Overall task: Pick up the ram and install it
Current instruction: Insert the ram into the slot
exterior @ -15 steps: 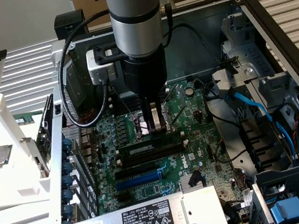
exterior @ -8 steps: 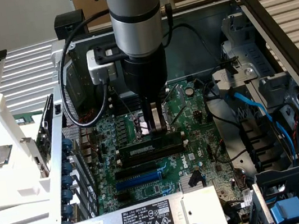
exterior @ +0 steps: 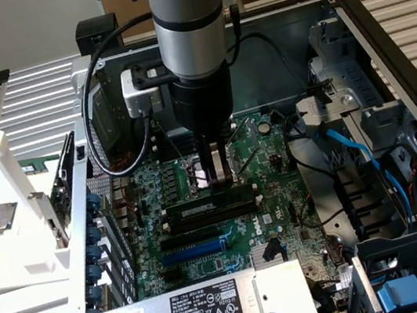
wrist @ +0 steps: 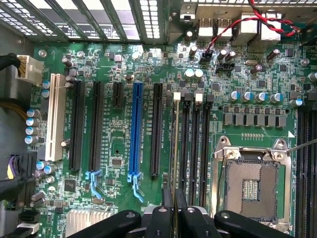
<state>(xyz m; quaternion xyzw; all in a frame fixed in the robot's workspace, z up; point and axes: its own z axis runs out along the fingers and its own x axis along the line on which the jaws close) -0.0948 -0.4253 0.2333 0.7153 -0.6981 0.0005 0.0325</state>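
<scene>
The ram stands on its long edge across the motherboard, right over the black memory slots with white end clips. My gripper reaches straight down and is shut on the stick's top edge near its middle. From the wrist view the ram appears edge-on as a thin line running out from between the fingertips of the gripper, in line with the slot nearest the long black expansion slot. Whether the stick is pressed fully home cannot be told.
The blue slot and other expansion slots lie beside the memory slots. The open CPU socket lies on their other side. A power supply is at the case's near edge, and drive cages with blue cables are at the exterior view's right.
</scene>
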